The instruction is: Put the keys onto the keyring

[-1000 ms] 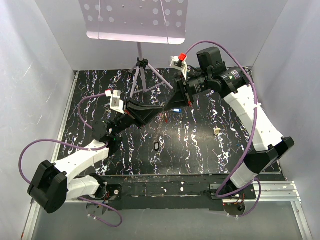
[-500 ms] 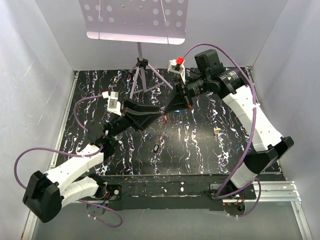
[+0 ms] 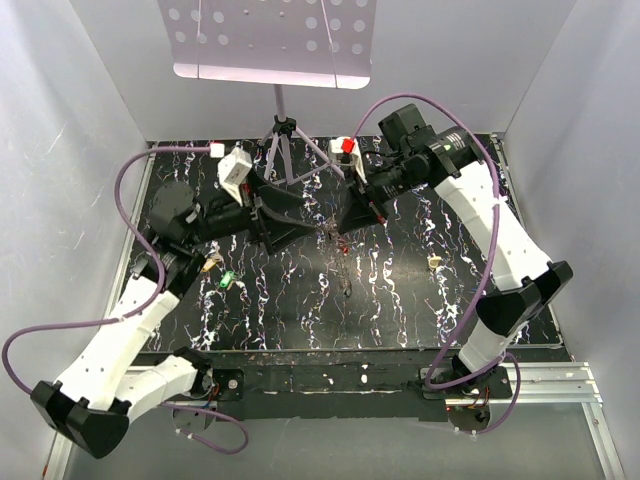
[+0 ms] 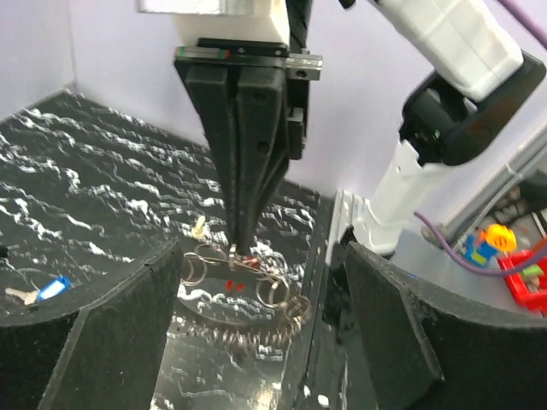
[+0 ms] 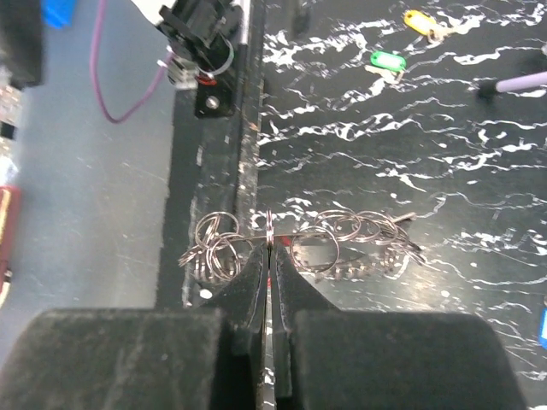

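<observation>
Clearly, the keyring (image 5: 342,232) is a large, thin grey metal hoop. Its rim carries a fringe of small shiny split rings, bunched in overlapping loops so that the edge looks like a toothed gear. In the right wrist view it appears almost edge-on, as a thin line with clusters of rings on either side of the grip. In the left wrist view it is a flat oval with a coil-like row of rings along its near side. Two tiny red flecks show inside it, too small to identify.

The right gripper (image 5: 268,248) has its fingers pressed together on the hoop's rim, pinching it over the middle of the black, white-veined table (image 3: 420,310). The left gripper (image 4: 262,248) is spread wide and holds nothing. Its two dark fingers stand on either side of the keyring, apart from it.

Loose keys lie on the table away from the ring. A green key (image 5: 386,61) and a yellow key (image 5: 419,19) lie near each other on the left side. A blue key (image 4: 47,289) lies alone near the grippers, and a cream key (image 3: 434,262) lies on the right side. The green head has a pale label window, but any writing on it is too small to read. A music stand (image 3: 285,150) with a perforated grey desk stands at the far edge of the table.
</observation>
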Robot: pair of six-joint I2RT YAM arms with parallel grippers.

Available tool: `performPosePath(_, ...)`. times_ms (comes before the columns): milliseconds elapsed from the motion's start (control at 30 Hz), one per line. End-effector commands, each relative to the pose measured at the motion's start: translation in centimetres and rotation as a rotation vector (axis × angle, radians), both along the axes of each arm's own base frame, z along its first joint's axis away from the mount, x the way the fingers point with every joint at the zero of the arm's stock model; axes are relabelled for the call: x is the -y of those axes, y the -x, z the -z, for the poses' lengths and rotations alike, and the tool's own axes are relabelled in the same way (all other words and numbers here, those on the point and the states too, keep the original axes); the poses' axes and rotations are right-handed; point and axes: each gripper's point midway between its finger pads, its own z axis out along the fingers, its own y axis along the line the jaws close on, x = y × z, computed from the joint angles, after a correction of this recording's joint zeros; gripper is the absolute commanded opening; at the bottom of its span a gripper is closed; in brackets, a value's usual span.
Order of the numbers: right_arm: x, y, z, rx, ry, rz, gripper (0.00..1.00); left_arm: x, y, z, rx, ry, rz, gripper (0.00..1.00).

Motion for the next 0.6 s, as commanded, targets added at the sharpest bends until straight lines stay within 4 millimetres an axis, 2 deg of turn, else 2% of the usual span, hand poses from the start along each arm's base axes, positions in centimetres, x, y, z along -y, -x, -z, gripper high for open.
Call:
performPosePath(0,2.2,2.3,1.1,0.005,0.123,-0.077,0.01,0.9,1.0,5.1,-0.208,-0.207,0.176,0.72)
performPosePath(67,2.2,2.3,1.4,-0.006,0.138,-0.083,0.01,1.6,1.0,5.0,-0.222,-0.196,0.241,0.67)
performPosePath(167,2.2,2.4,1.9,-0.026,0.154,-0.084,0.01,2.2,0.4,4.6,-0.22,-0.155,0.262,0.67)
performPosePath(300,2.1,2.6,2.1,-0.041,0.153,-0.09,0.01,2.6,-0.5,5.1,-0.226,-0.158,0.245,0.67)
performPosePath(567,1.8,2.8,2.0,-0.059,0.145,-0.098,0.01,3.4,-1.1,6.1,-0.273,-0.174,0.271,0.55)
